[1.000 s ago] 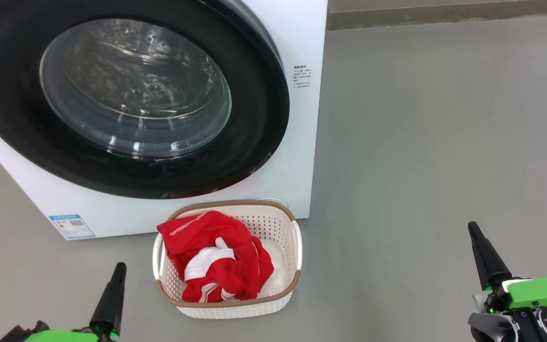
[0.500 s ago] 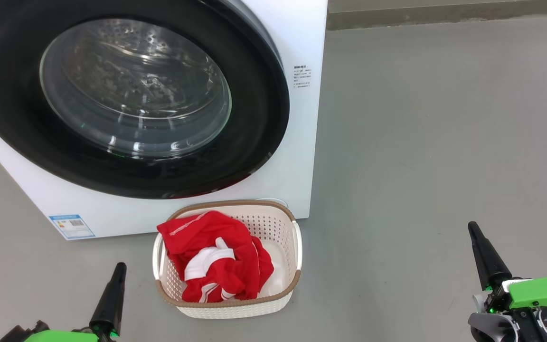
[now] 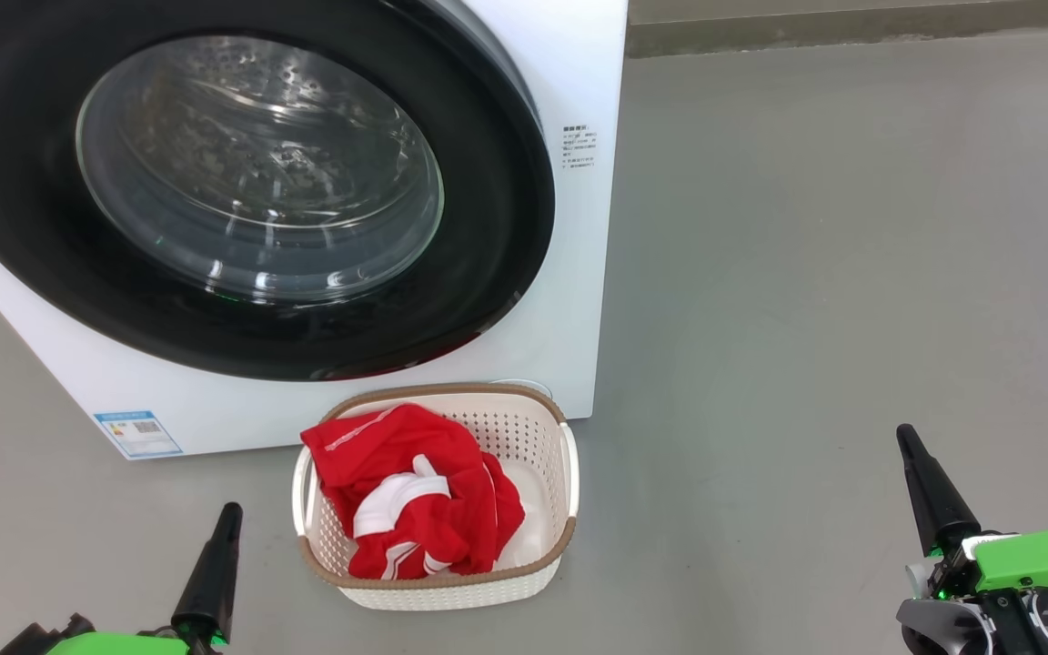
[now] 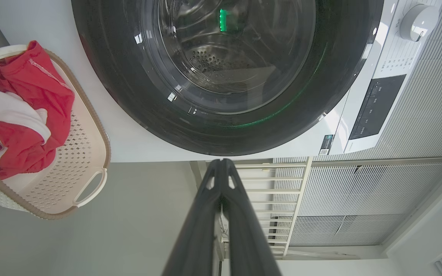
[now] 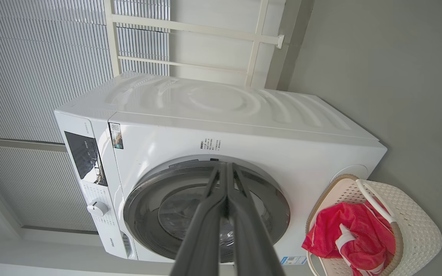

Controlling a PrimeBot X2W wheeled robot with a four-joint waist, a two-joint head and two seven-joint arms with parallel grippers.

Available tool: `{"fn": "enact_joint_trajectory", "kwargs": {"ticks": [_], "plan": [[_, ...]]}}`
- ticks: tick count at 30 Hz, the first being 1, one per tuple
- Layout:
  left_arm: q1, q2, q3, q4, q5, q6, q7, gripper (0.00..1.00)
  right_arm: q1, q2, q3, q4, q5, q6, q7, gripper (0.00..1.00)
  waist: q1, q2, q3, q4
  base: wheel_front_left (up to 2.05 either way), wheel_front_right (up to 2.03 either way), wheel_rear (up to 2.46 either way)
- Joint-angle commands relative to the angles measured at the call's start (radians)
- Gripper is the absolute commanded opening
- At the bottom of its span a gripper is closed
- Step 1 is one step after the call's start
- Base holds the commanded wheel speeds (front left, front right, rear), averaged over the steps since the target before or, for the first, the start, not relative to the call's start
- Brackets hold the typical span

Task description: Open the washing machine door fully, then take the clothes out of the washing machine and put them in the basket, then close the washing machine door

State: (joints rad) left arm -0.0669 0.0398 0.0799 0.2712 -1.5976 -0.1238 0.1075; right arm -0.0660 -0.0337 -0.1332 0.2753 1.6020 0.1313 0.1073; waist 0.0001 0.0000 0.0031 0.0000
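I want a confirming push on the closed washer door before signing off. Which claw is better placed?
Left, probably. The left claw sits facing the washing machine door, beside the basket; the right claw is off over the floor, right of the washing machine. Both are shut, empty.

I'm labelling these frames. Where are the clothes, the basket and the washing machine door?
the clothes [image 3: 387,446], head view, on the red fabric's upper fold.
the basket [image 3: 451,596], head view, on its perforated front wall.
the washing machine door [image 3: 497,200], head view, on the right side of its black rim.
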Motion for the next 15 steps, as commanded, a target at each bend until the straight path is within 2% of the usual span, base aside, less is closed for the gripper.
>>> {"fn": "enact_joint_trajectory", "kwargs": {"ticks": [1, 15], "plan": [[-0.041, 0.01, 0.034, -0.026, -0.011, -0.007, 0.006, 0.0, -0.042, -0.017, 0.018, -0.03, 0.006, -0.001, 0.007, 0.0, 0.0, 0.0, 0.0, 0.0, 0.0, 0.0, 0.0], [-0.041, 0.01, 0.034, -0.026, -0.011, -0.007, 0.006, 0.0, -0.042, -0.017, 0.018, -0.03, 0.006, -0.001, 0.007, 0.0, 0.0, 0.0, 0.0, 0.0, 0.0, 0.0, 0.0]]}}
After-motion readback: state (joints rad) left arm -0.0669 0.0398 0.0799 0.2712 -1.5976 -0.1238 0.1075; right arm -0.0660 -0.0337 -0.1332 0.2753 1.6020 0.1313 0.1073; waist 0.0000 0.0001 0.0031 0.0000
